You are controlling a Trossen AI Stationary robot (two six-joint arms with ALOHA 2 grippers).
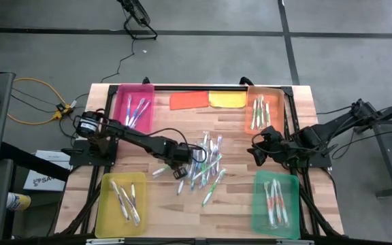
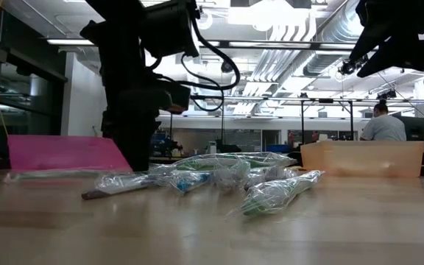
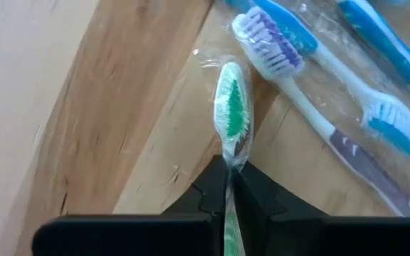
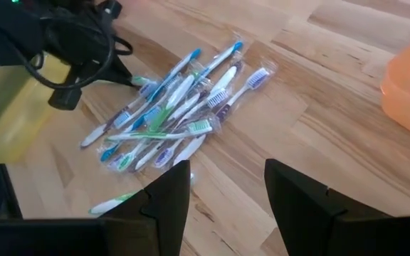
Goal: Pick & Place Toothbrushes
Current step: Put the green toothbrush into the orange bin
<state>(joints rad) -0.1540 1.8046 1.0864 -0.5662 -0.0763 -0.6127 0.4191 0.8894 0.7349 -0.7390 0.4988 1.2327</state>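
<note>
High view: the left claw [image 1: 180, 155] is down at the edge of the loose pile of toothbrushes [image 1: 203, 163] in the middle of the worktop [image 1: 237, 129], on the side of the pile facing the pink tray [image 1: 134, 104]. The left wrist view shows its two dark fingers [image 3: 208, 192] pinched tight on the neck of a wrapped green toothbrush [image 3: 232, 110], whose green-and-white bristle head sticks out just past the fingertips and lies over the wood. Just beside that head lie a purple-handled brush [image 3: 312, 107] and blue ones [image 3: 376, 32], all in clear wrappers.

The right claw [image 1: 257, 154] hangs above the worktop on the far side of the pile from the left claw, between the orange tray [image 1: 263, 109] and the green tray [image 1: 276, 201]. In the right wrist view its fingers [image 4: 169, 192] stand well apart with nothing between them, the pile spread out ahead of them.

Each of the four trays, including the yellow tray [image 1: 121, 202] near the pile's left-arm side, already holds a few brushes. An orange cloth [image 1: 189, 99] and a yellow cloth [image 1: 227, 99] lie flat between the pink and orange trays.
</note>
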